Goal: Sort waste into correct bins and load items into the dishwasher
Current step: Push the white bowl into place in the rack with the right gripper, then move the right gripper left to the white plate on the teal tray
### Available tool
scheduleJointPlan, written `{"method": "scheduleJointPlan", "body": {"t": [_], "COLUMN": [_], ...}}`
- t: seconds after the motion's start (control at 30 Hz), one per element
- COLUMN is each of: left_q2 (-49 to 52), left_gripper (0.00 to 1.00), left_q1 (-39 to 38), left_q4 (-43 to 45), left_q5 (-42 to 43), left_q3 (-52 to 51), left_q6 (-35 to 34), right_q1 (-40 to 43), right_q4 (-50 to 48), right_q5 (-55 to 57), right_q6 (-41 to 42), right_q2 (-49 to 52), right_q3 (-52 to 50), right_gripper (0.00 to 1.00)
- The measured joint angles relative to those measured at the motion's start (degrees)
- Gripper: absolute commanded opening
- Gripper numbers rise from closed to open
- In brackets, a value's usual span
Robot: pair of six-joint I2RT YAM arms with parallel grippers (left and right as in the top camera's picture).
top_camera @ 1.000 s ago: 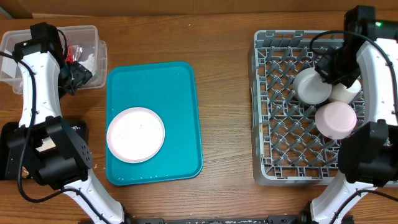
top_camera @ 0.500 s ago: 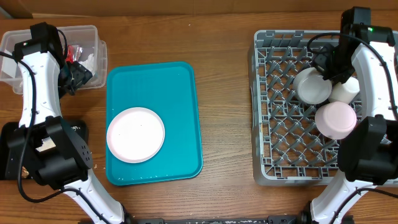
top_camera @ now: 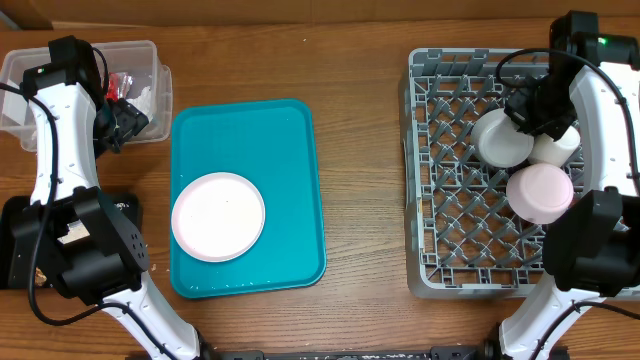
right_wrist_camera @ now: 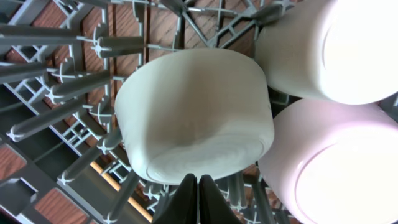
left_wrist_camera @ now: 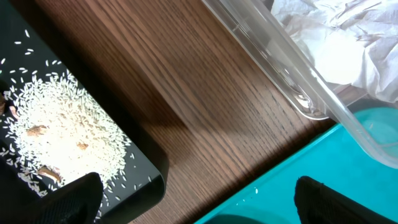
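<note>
The grey dish rack holds an upturned white bowl, a small white cup and an upturned pale-pink bowl. My right gripper hovers over them; in the right wrist view its fingers are pressed shut and empty beside the white bowl. The round pale plate lies on the teal tray. My left gripper is open and empty between the clear tub and the black tray. The tub holds a white napkin and a red wrapper. Rice and brown bits lie in the black tray.
The black tray is mostly hidden under the left arm's base at the front left. Bare wooden table lies between the teal tray and the rack. The right arm's base covers the rack's front right corner.
My right gripper shifted slightly toward the back of the rack and returned. The left arm, plate and dishes have not moved.
</note>
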State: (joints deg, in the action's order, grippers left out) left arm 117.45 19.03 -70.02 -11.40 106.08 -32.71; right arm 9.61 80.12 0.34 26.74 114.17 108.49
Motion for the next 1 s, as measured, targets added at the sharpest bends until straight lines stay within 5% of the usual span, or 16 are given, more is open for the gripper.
{"method": "scheduleJointPlan", "body": {"t": [0.43, 0.77, 0.83, 0.93, 1.0], "left_q2": [0.0, 0.0, 0.0, 0.0, 0.0], "left_gripper": [1.0, 1.0, 1.0, 1.0, 1.0], "left_q1": [0.0, 0.0, 0.0, 0.0, -0.02], "left_q4": [0.0, 0.0, 0.0, 0.02, 0.0], "left_q5": [0.0, 0.0, 0.0, 0.0, 0.0], "left_q3": [0.0, 0.0, 0.0, 0.0, 0.0], "left_q6": [0.0, 0.0, 0.0, 0.0, 0.0], "right_q1": [0.0, -0.81, -2.27, -6.78, -11.85], "right_q4": [-9.64, -1.03, -0.92, -2.27, -3.54], "right_q5": [-0.11, -2.43, -5.42, -11.15, -13.97], "right_q6": [0.09, 0.59, -0.5, -2.86, -4.02], "right_q2": [4.63, 2.91, -0.22, -6.19, -9.68], "right_q3": [-1.36, 5.79, 7.3, 8.48, 9.33], "right_gripper": [0.04, 0.04, 0.12, 0.46, 0.56]}}
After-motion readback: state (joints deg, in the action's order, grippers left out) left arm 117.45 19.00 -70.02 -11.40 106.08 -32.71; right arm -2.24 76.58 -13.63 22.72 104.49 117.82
